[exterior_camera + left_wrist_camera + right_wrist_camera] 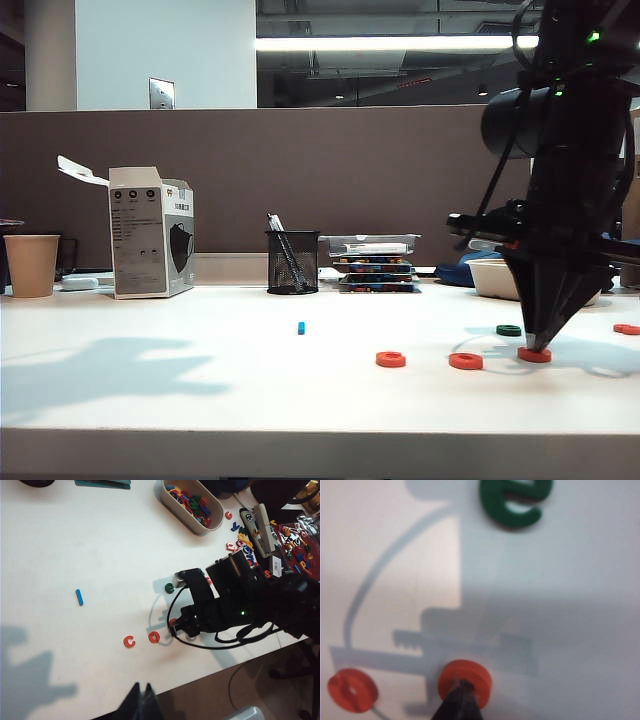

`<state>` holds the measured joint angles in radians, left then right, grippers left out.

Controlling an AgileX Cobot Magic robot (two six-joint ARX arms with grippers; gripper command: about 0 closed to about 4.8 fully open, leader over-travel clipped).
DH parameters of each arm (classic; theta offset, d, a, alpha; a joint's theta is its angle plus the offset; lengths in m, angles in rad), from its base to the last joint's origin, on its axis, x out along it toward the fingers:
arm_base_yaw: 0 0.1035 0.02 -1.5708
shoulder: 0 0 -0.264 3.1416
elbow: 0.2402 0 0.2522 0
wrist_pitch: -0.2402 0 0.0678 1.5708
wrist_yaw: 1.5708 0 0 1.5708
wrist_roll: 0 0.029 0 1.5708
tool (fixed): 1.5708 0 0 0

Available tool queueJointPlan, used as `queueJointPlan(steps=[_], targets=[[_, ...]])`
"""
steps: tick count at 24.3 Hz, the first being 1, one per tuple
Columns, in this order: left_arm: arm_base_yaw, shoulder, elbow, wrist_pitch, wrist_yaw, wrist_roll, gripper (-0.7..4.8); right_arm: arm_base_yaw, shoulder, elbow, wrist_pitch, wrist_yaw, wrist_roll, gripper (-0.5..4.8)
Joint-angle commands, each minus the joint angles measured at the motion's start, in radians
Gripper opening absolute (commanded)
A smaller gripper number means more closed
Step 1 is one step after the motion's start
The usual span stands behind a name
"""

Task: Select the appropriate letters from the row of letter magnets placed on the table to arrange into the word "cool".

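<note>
Three red-orange letters lie in a line near the table's point(200, 400) front: a C, one ring and a second ring. My right gripper point(541, 344) points straight down, shut, its tips clamping the second ring point(465, 679) at its hole. In the right wrist view the gripper point(464, 687) covers the ring's middle, and the first ring point(352, 690) lies beside it. The blue bar point(301, 327) lies apart to the left. My left gripper point(142, 690) hangs shut over the table's front edge, holding nothing.
A dark green e point(509, 330) lies just behind the second ring, and another red piece point(627, 329) sits far right. A white tray of letters point(167, 496), a mesh pen cup point(292, 262), a box point(150, 232) and a paper cup point(31, 265) line the back.
</note>
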<state>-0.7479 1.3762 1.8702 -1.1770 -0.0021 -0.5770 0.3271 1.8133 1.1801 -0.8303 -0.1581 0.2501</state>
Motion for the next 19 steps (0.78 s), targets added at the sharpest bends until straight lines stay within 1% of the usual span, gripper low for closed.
queueJointPlan(steps=[1,4,15,19], targets=[[0.001,-0.003,0.003,0.012,-0.002,0.001,-0.05,0.040,0.030,-0.043,-0.075,-0.019,0.019,-0.06],[0.001,-0.003,0.003,0.012,-0.002,0.001,-0.04,0.061,0.030,-0.045,-0.076,-0.016,0.034,-0.06],[0.001,-0.003,0.003,0.012,-0.002,0.001,-0.04,0.059,-0.032,-0.043,-0.066,-0.015,0.045,-0.06],[0.001,-0.003,0.003,0.012,-0.002,0.001,-0.04,0.059,-0.037,-0.042,-0.075,0.019,0.045,-0.06]])
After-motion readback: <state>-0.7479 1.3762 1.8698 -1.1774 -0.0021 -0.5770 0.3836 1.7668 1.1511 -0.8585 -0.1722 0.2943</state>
